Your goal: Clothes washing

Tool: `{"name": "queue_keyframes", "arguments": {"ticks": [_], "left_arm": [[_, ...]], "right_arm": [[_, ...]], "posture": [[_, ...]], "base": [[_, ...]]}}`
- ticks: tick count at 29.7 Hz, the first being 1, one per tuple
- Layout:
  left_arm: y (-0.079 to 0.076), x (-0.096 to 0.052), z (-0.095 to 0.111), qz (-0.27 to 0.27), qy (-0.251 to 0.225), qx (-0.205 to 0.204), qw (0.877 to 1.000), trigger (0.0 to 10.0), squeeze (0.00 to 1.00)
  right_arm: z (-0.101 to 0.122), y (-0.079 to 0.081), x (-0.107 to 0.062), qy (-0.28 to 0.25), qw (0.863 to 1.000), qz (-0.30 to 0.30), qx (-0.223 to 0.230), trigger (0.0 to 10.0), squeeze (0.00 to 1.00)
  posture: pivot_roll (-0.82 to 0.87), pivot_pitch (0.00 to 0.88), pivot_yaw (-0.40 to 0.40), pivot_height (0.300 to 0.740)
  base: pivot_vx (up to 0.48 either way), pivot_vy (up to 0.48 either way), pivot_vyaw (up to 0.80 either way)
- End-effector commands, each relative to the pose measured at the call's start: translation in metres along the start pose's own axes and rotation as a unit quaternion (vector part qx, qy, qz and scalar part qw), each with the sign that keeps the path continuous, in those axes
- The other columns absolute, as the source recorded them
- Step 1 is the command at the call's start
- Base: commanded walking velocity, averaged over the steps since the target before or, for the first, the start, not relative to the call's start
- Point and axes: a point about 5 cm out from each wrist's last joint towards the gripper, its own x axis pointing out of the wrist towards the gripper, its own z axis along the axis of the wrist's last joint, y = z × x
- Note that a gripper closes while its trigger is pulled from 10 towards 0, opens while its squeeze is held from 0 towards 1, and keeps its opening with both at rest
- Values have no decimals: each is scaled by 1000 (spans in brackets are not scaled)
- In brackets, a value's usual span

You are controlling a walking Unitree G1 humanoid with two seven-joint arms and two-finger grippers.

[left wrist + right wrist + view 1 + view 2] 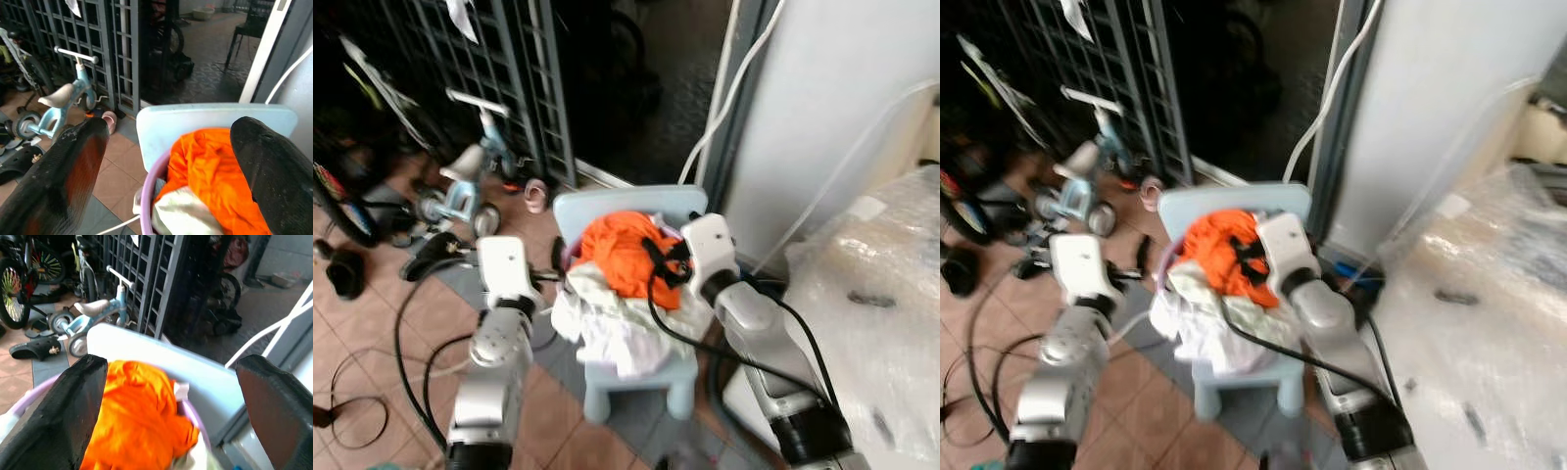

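On the pale blue chair (636,372), orange garment (139,416) lies between both spread jaws

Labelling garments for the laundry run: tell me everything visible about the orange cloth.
The orange cloth is a bright, crumpled fabric with soft folds, heaped on top of the laundry in a pale purple basin that sits on a light blue child's chair. White clothes lie under it and spill over the front. A black cable lies across its right side. The right gripper hangs over it with jaws open, and the left gripper is beside the basin, also open.
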Motion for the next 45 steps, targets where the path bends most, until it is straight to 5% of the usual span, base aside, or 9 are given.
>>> {"name": "queue_keyframes", "arguments": {"ticks": [1,10,30,31,32,33,35,36,45], "left_arm": [[11,-1,4,14,-6,8,1000,10000,0],[13,-8,-5,39,27,29,998,10000,0],[58,-107,-28,113,169,98,974,10000,0],[59,-113,-28,112,175,98,973,10000,0],[59,-113,-28,112,175,98,973,10000,0],[58,-115,-28,112,177,98,973,10000,0],[58,-116,-28,111,179,98,973,10000,0],[56,-116,-27,108,179,97,973,10000,0],[47,-112,-20,98,177,94,975,10000,0]], "right_arm": [[3,9,3,2,1000,18,2,10000,0],[-18,13,5,63,997,46,-2,10000,0],[-70,36,31,215,975,53,25,10000,0],[-73,35,34,231,972,35,20,4980,0],[-73,35,34,231,972,35,20,4980,0],[-75,35,35,237,971,29,29,1725,0],[-76,36,35,240,970,26,37,1725,0],[-80,38,35,251,967,23,46,0,0],[-91,47,36,295,955,-10,24,0,0]], "posture": [[-46,0,12,740],[-14,0,-2,740],[265,121,-98,740],[269,130,-97,740],[269,130,-97,740],[269,131,-97,740],[269,131,-97,740],[268,137,-94,740],[236,156,-107,740]], "base": [[435,0,0],[36,0,0],[0,0,0],[0,0,0],[0,0,0],[0,0,0],[0,0,0],[0,0,0],[0,0,0]]}}
